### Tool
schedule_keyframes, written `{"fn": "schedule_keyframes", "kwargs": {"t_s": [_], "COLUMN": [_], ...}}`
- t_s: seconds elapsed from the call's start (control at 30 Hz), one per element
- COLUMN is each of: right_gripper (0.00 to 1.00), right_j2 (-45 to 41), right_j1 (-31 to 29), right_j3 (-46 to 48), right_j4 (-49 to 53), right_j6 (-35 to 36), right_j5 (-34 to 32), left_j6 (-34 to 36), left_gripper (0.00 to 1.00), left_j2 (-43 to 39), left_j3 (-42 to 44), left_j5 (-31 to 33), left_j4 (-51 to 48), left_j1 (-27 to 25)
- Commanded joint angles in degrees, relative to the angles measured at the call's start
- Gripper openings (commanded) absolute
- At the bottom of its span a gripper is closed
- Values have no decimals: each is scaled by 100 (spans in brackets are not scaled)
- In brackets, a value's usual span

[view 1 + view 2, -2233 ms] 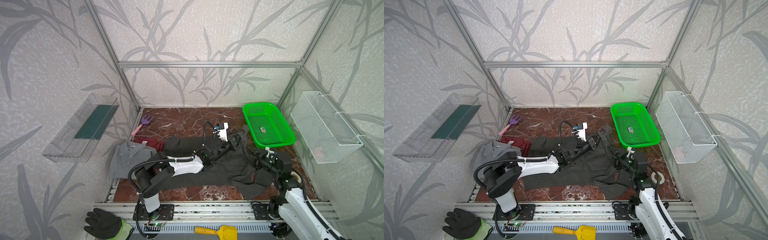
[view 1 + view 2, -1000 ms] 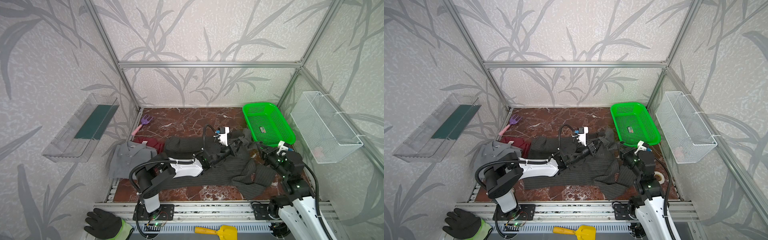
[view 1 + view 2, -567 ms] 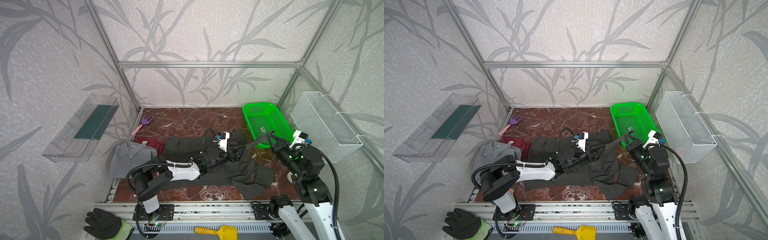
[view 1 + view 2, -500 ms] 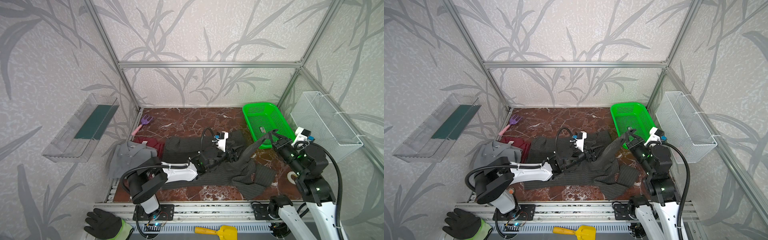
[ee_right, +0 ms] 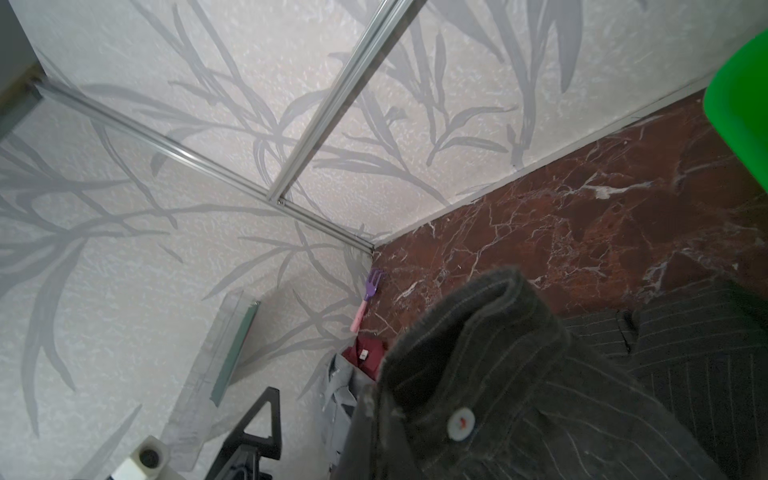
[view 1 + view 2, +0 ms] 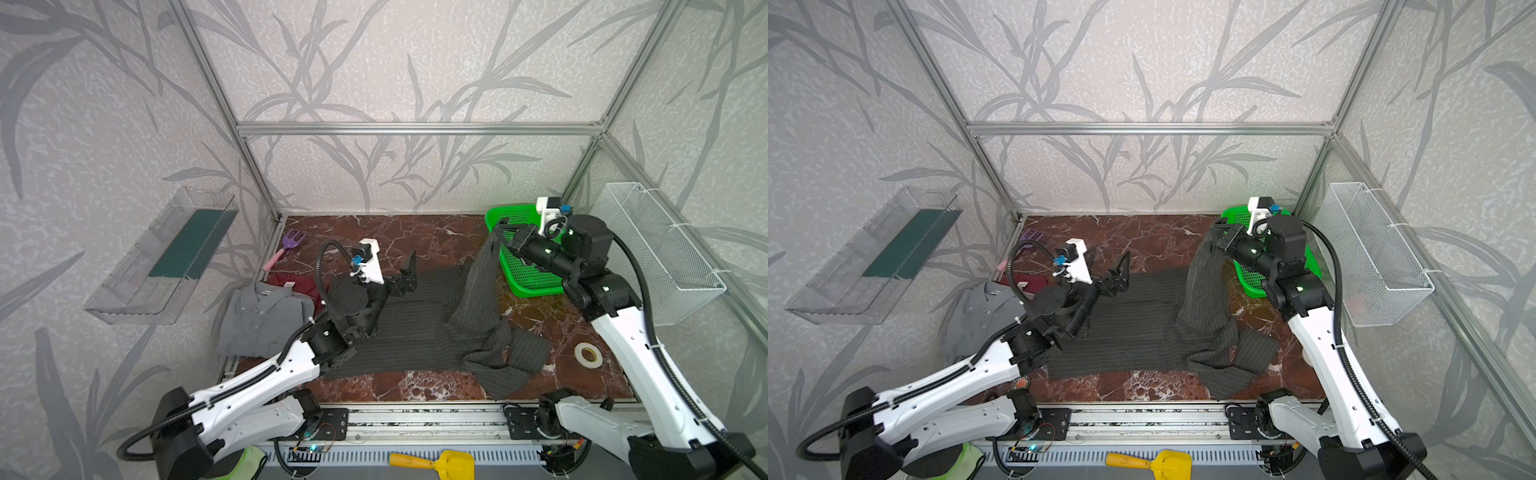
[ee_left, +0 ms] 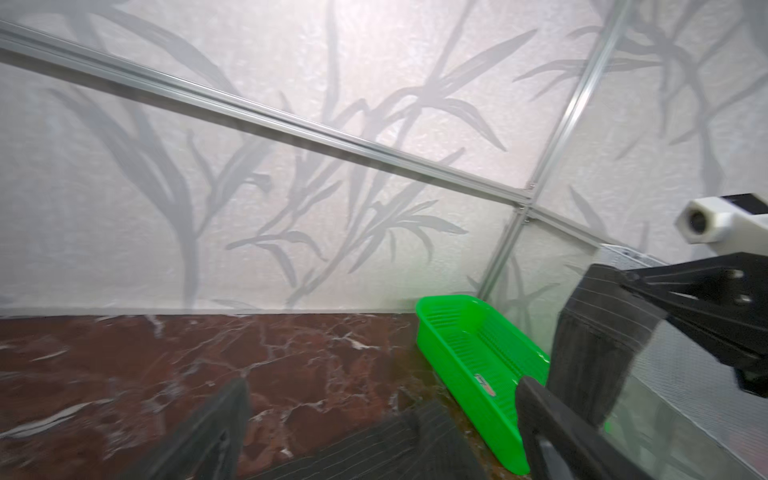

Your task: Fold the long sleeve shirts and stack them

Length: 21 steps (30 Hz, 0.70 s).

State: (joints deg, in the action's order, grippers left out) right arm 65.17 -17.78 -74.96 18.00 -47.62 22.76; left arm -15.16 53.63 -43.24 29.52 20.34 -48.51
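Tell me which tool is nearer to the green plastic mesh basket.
Right. The right tool, shut on the dark charcoal pinstriped shirt, hangs by the rim of the green plastic mesh basket. The left tool stands open over the shirt's far edge, mid-table, well away.

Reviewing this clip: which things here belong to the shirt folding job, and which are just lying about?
Job: pinstriped charcoal shirt, grey collared shirt, dark red shirt.
Lying about: green basket, purple toy rake, tape roll, yellow scoop, wire basket, clear wall tray.
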Motion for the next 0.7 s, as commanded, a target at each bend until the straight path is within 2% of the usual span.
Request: {"fn": "schedule_keyframes", "kwargs": {"t_s": [0.0,0.1,0.23,0.4,0.5,0.67], "right_gripper": [0,0,0,0,0,0], "right_j2": [600,1374,2415,3755,4403,5759], "right_j1": [-734,-1126,-1616,-2131,-2351,-2763], "right_j3": [-848,-1431,-2479,-4020,-4760,-6652], "right_j4": [420,417,776,1801,2254,3419], "right_j6": [1042,1268,1749,2527,2871,3561], "right_j5": [-350,-281,-363,-613,-716,-986], "left_j6": [-64,-155,-44,123,170,415], "left_gripper": [99,99,99,99,99,99], "left_j2": [-711,-1257,-1907,-2546,-2713,-2834], "left_j3": [43,96,392,892,1012,1185], "left_j5": [968,998,1291,1516,1580,1685], "left_j4": [-1643,-2364,-2786,-2778,-2797,-2457], "left_j1": [507,1096,1559,1752,1766,1786]}}
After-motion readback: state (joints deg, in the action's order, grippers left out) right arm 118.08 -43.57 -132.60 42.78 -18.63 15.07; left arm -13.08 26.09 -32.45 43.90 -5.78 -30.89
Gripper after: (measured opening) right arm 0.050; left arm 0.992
